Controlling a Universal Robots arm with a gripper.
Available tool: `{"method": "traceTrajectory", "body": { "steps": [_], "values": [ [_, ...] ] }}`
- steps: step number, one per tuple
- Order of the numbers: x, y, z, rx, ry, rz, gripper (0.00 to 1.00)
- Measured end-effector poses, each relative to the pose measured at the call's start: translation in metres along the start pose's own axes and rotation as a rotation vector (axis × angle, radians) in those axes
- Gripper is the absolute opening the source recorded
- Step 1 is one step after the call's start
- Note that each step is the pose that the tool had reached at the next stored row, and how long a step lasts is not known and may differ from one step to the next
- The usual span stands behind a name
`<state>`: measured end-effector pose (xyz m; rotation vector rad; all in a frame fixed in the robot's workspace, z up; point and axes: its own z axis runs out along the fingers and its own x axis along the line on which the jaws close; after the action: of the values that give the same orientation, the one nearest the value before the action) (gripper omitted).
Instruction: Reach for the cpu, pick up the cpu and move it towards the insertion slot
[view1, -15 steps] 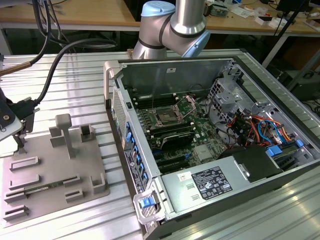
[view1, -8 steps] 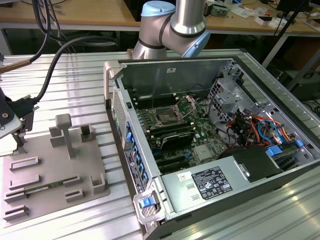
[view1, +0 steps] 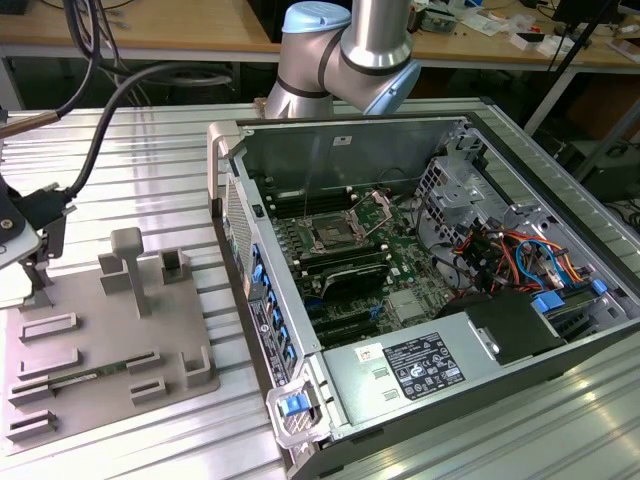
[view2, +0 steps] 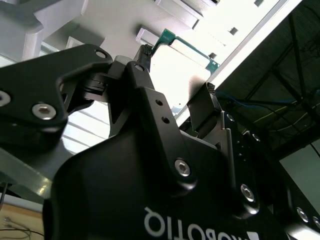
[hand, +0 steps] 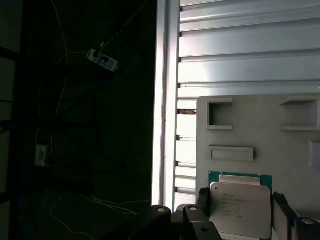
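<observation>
The cpu (hand: 240, 206), a silvery square chip with a green rim, lies over the grey tray (hand: 295, 150) close to the tray's corner. My gripper (hand: 240, 195) has one dark finger against each side of the chip, shut on it. In the second wrist view the cpu (view2: 181, 70) is a bright square with a green edge between the fingertips (view2: 145, 54). It is lifted off the tray. In the exterior view my gripper (view1: 25, 225) is at the far left. The insertion slot (view1: 330, 236), a metal-framed socket, sits on the motherboard inside the open computer case.
The case wall (view1: 225, 160) rises between the grey tray (view1: 110, 340) and the motherboard. Upright posts (view1: 128, 262) stand on the tray. A thick black cable (view1: 110, 120) hangs over the slatted metal table (view1: 150, 150). The table's edge (hand: 167, 100) runs close beside the tray.
</observation>
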<state>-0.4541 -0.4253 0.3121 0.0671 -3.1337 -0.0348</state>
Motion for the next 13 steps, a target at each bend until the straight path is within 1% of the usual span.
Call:
{"method": "traceTrajectory", "body": {
  "steps": [6, 13],
  "values": [
    [0.0000, 0.0000, -0.0025, 0.0001, 0.0003, 0.000, 0.55],
    [-0.0003, 0.0001, -0.0071, 0.0001, 0.0003, 0.000, 0.55]
  ]
}}
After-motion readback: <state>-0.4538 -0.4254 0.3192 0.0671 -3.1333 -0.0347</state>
